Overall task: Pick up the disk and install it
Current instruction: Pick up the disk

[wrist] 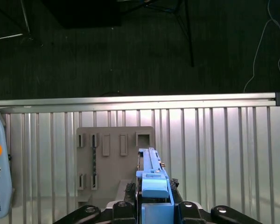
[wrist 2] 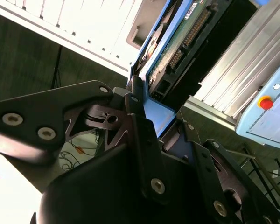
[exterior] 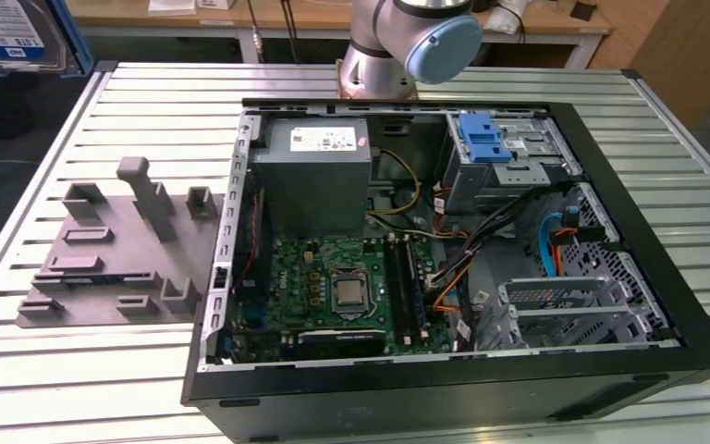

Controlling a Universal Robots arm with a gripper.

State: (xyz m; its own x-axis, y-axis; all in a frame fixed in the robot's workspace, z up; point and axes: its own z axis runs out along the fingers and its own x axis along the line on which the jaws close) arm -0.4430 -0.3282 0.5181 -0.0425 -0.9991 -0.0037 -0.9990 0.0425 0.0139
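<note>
We are holding the disk [wrist: 149, 163] edge-on, clamped in the gripper [wrist: 151, 207].
It is pinching the blue bracket [wrist: 155, 185]; well beneath the gripper the grey fixture plate [wrist: 114, 154] is lying on the slatted table [wrist: 224, 154]. We are judging that a firm, untilted grip matters most this high up.

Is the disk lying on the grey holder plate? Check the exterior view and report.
No, the disk is up at the exterior view's upper left corner, well apart from the grey holder plate.
</note>
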